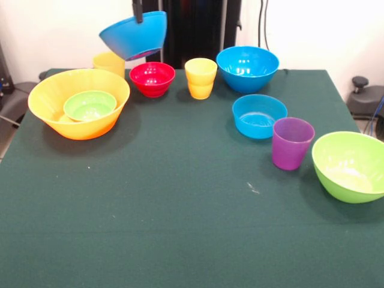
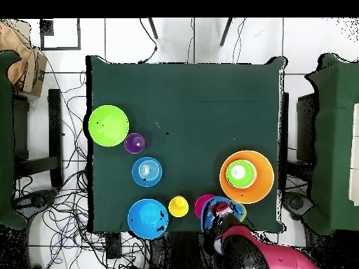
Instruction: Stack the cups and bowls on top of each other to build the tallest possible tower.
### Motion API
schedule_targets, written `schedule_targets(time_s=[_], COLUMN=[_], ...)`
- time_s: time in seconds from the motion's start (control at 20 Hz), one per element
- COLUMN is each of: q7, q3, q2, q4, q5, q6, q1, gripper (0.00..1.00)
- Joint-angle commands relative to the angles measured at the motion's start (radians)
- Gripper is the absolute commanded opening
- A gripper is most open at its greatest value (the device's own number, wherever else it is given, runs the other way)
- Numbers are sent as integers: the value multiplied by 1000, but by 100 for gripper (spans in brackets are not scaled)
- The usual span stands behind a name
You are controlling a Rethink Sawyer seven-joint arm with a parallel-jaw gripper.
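Note:
My gripper [image 1: 138, 17] is shut on the rim of a large blue bowl [image 1: 134, 35] and holds it tilted in the air above the table's far left, between the red bowl and the orange-yellow bowl. In the overhead view the held bowl [image 2: 236, 210] shows beside the arm. The huge orange-yellow bowl [image 1: 78, 129] stands at the left with the small green bowl [image 1: 90, 105] inside it. One yellow cup [image 1: 108, 62] stands behind it. The small red bowl [image 1: 152, 78], the second yellow cup [image 1: 200, 78], another large blue bowl [image 1: 247, 68], the shallow blue bowl [image 1: 259, 116], the purple cup [image 1: 292, 143] and the lime green bowl [image 1: 351, 166] stand apart.
The table [image 1: 180, 210] has a dark green cloth. Other tables stand at both sides [image 2: 14, 140] [image 2: 329, 140], with cables on the floor around them.

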Motion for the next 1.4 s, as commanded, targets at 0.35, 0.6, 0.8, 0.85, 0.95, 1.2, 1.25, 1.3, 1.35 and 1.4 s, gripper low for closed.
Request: schedule_targets(time_s=[0.35,0.6,0.8,0.85,0.95,1.2,1.25,1.3,1.35,1.4], q7=[-263,-293,-315,-311,-297,-277,-279,-276,-272,-266], q3=[149,215,265,269,277,286,289,290,292,292], q2=[128,128,128,137,159,180,189,189,190,194], q4=[-132,-172,-240,-258,-287,-336,-352,-353,-354,-356], q5=[-134,-87,-49,-55,-58,-57,-54,-55,-56,-61], q6=[216,292,375,382,399,438,453,456,459,459], q1=[-89,-133,-152,-150,-148,-142,-142,-143,-144,-143], gripper=[0,0,0,0,0,0,0,0,0,0])
